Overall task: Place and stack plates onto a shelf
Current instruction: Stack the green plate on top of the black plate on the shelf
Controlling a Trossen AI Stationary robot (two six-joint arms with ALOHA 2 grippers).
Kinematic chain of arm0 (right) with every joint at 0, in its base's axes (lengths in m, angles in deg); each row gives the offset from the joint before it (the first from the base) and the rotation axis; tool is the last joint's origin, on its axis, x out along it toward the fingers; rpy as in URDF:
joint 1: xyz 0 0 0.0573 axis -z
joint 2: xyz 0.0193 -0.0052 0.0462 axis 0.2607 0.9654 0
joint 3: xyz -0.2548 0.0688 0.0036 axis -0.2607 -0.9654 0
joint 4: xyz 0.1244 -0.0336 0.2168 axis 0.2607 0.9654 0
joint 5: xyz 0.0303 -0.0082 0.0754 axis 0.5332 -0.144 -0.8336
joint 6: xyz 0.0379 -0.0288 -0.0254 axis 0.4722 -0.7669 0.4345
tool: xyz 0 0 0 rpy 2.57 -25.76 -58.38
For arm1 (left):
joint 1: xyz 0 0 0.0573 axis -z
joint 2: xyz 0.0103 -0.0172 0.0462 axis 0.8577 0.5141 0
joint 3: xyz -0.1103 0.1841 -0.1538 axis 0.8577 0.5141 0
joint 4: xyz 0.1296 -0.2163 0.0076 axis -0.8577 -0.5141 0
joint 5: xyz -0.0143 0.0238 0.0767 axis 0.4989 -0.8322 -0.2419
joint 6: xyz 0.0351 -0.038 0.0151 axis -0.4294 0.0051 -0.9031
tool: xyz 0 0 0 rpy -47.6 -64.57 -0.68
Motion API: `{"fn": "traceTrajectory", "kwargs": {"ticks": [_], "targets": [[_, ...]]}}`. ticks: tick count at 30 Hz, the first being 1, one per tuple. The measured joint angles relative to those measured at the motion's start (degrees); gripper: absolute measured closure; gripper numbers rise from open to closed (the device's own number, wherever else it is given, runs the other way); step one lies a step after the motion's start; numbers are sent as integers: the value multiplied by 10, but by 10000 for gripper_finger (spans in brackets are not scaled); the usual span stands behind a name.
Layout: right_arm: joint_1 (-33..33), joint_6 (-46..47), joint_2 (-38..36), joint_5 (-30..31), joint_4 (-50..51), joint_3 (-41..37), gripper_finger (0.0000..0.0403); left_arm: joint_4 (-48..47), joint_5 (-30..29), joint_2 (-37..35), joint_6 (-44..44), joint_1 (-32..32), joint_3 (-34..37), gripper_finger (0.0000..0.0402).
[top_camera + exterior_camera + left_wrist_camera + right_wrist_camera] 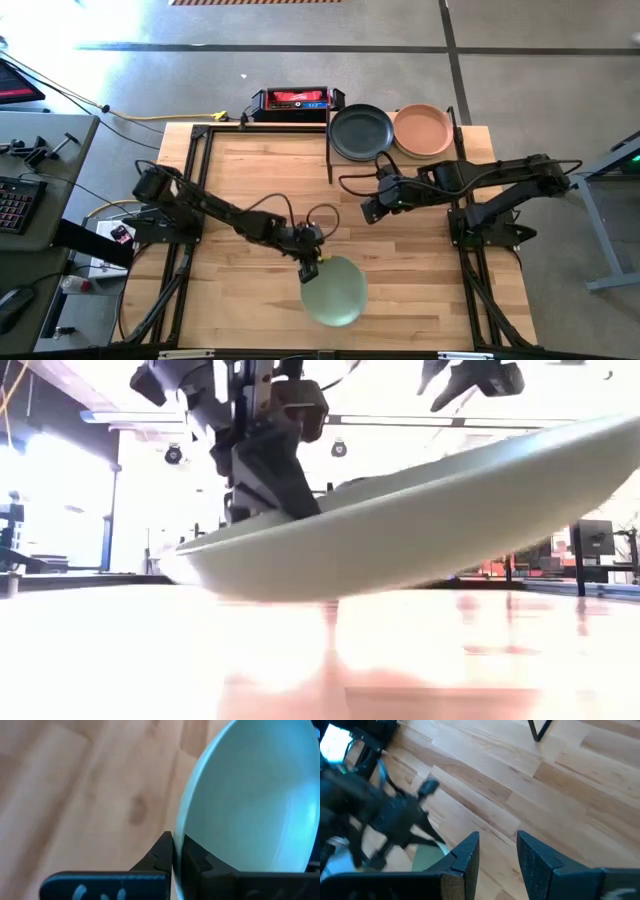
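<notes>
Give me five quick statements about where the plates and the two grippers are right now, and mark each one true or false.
1. The left gripper is shut on the rim of the pale green plate. True.
2. The pale green plate lies flat on the table. False: the low view shows it tilted, one edge raised.
3. A black plate and a peach plate sit side by side on the shelf. True.
4. The right gripper is holding a plate. False: its fingers stand open and empty, above bare table wood.
5. The peach plate is stacked on the black one. False: it lies beside it.
</notes>
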State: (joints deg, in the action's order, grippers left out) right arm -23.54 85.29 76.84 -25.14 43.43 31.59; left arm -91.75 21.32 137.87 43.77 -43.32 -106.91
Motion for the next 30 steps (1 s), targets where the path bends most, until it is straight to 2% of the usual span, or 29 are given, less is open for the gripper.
{"fn": "traceTrajectory", "kwargs": {"ticks": [15, 25, 30], "targets": [[7, -102, 0, 5, 0, 0, 291, -117, -101, -109, -45, -92, 0, 400], [42, -167, 0, 5, -10, 0, 248, -168, -158, -175, -45, -154, 0, 401], [67, -229, 0, 8, -32, 0, 247, -176, -183, -202, -44, -185, 0, 401]]}}
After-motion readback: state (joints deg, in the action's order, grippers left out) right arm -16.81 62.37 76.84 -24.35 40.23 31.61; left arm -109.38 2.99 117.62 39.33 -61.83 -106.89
